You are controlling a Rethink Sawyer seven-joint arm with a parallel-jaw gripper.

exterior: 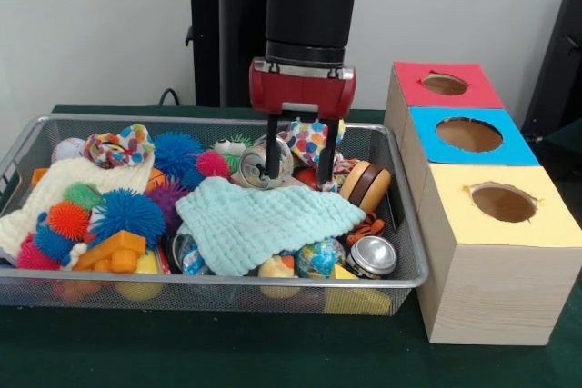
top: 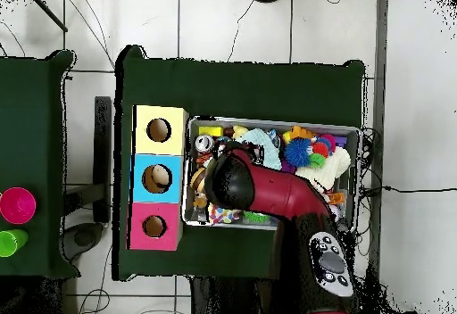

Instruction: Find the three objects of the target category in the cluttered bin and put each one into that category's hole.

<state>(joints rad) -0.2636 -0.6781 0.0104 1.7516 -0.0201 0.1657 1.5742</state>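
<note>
You are in a robot lab, not a home. You can see a big red and black robot arm [exterior: 305,34] by a table with a dark green cloth [top: 241,83]. The floor [top: 232,25] has pale tiles with thin wires lying on it. A wire bin [exterior: 400,265] of toys sits beside a wooden box [exterior: 482,288] with three round holes, set up like a test.
</note>
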